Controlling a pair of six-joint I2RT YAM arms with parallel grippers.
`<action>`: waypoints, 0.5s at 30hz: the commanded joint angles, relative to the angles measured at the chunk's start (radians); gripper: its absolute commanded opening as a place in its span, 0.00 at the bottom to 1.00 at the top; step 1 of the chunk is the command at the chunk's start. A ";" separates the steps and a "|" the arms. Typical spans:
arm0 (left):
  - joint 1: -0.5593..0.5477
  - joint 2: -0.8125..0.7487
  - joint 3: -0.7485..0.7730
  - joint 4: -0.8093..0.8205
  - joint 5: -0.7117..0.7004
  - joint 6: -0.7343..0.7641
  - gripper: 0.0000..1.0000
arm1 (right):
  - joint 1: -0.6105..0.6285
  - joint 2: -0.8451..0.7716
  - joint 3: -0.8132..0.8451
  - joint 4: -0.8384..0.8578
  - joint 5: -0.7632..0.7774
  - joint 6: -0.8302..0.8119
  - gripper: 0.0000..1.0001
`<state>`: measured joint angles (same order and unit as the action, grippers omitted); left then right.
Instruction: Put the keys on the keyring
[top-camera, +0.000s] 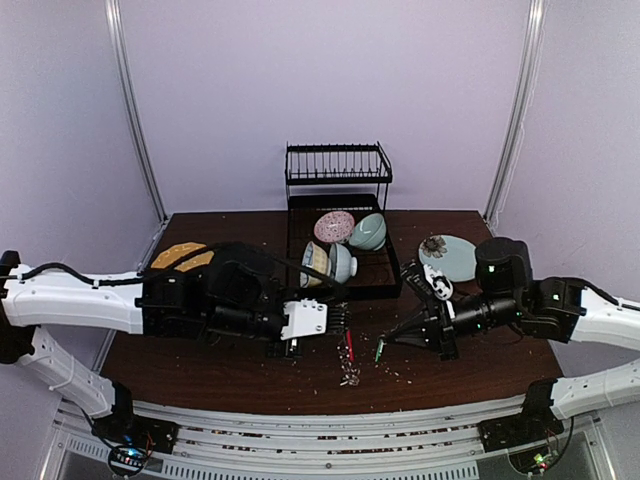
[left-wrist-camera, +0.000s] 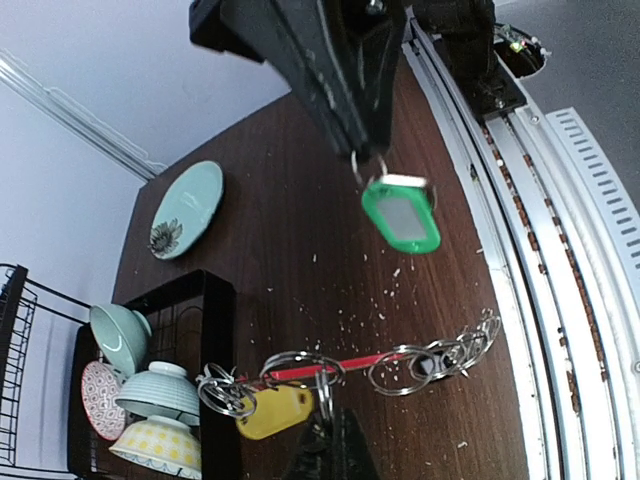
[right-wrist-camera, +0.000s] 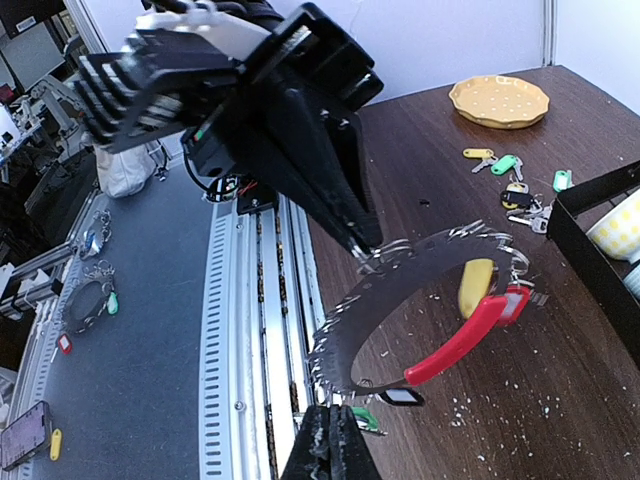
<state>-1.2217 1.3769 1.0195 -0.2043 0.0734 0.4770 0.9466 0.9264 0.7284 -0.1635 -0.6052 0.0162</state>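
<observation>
Keyring (right-wrist-camera: 345, 330) is held up over the table (right-wrist-camera: 430, 170) by the left gripper (right-wrist-camera: 365, 245), which is clenched on its upper arc among the split rings (left-wrist-camera: 430, 358). The red sleeve (right-wrist-camera: 462, 340) runs along the lower side, and a yellow tag (right-wrist-camera: 476, 285) dangles inside the loop. The right gripper (left-wrist-camera: 368, 155) is clamped on the small ring of a green-tagged key (left-wrist-camera: 401, 215). It holds the key near the keyring, apart from it as far as the left wrist view shows.

Step in hand, my read: presenting the key for threading (one arm as fixture, the other as feeder). The next move calls for lining the key's small ring up with one split ring and working it into the coil gap. That needs fine alignment, and the keyring will likely swing on contact.

More loose keys (right-wrist-camera: 510, 175) lie on the table near the yellow plate (right-wrist-camera: 500, 100), so plenty looks left to do.

Can't make out:
- the green key's metal blade (only tag and ring show)
- exactly which part the left jaws pinch
- whether the ring's lowest point touches the table
- whether the yellow tag is already threaded on

The right wrist view smears the ring, and overhead is too small to judge the gap.
</observation>
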 joint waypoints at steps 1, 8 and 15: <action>-0.066 -0.036 0.064 -0.046 -0.100 0.044 0.00 | -0.003 0.015 0.004 0.081 -0.045 0.049 0.00; -0.179 -0.069 0.153 -0.219 -0.182 0.253 0.00 | -0.003 0.011 0.025 0.062 -0.101 0.039 0.00; -0.298 0.003 0.116 -0.322 -0.806 0.540 0.00 | -0.003 -0.009 0.045 0.019 -0.070 -0.007 0.00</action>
<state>-1.4864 1.3437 1.1725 -0.4736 -0.3088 0.7967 0.9466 0.9375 0.7330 -0.1307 -0.6701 0.0395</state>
